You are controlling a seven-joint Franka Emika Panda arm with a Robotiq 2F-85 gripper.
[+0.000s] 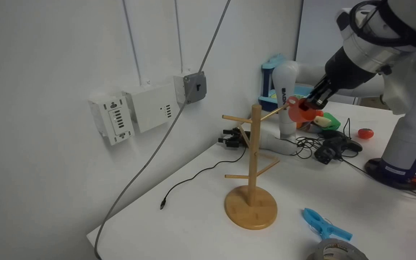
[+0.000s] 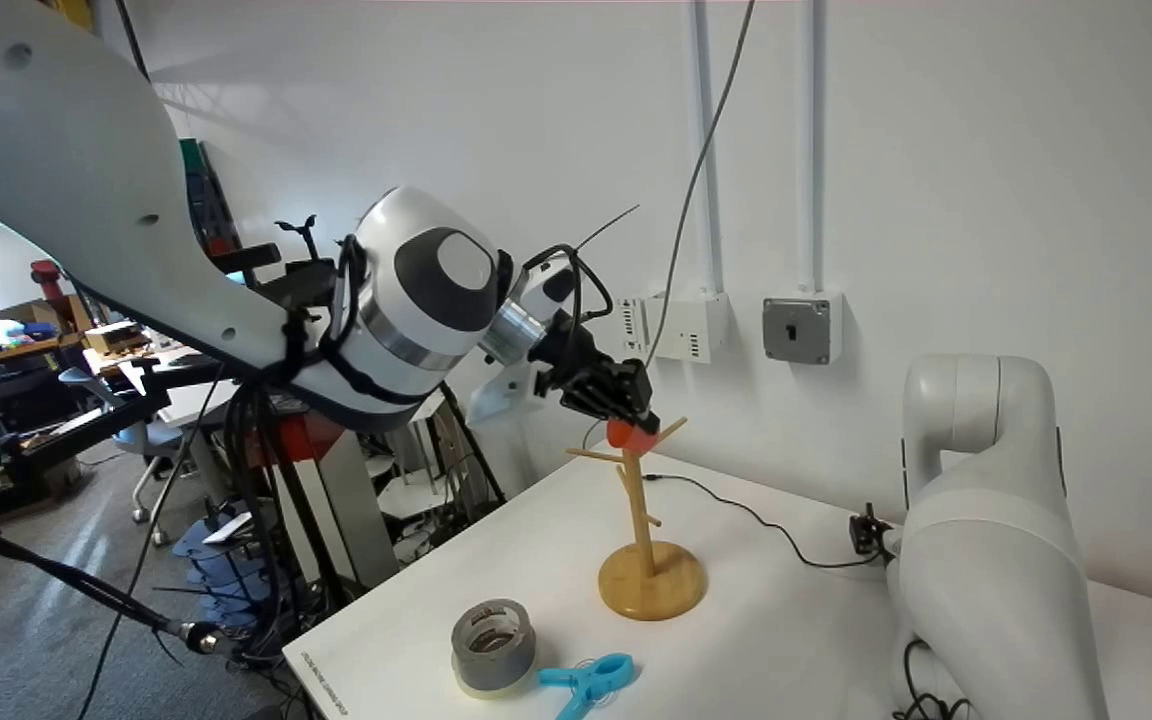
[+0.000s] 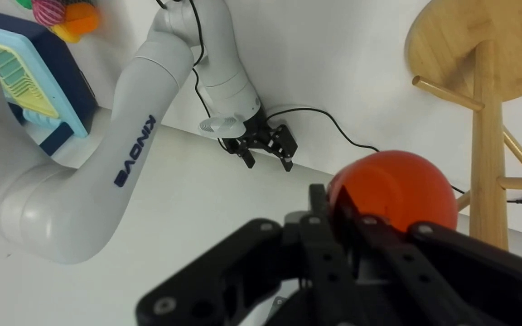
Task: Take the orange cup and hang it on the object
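Observation:
The orange cup (image 1: 301, 111) is held in the air, tilted, at the upper part of the wooden mug tree (image 1: 254, 155). It also shows in an exterior view (image 2: 631, 437) and in the wrist view (image 3: 401, 185), where its open mouth faces me. My gripper (image 3: 331, 194) is shut on the cup's wall, with one finger inside and one outside; it also shows in both exterior views (image 1: 310, 104) (image 2: 648, 424). An upper peg (image 1: 274, 112) points at the cup's handle ring (image 1: 292, 101). I cannot tell whether its tip is through the ring. The tree stands upright on its disc base (image 2: 652, 585).
A bright-blue plastic piece (image 1: 324, 224) and a grey tape roll (image 2: 493, 640) lie near the tree. A second white arm (image 3: 152, 90) rests by the wall. A black controller with cables (image 1: 336, 148), a small red object (image 1: 365, 133) and a blue container (image 3: 39, 77) lie beyond.

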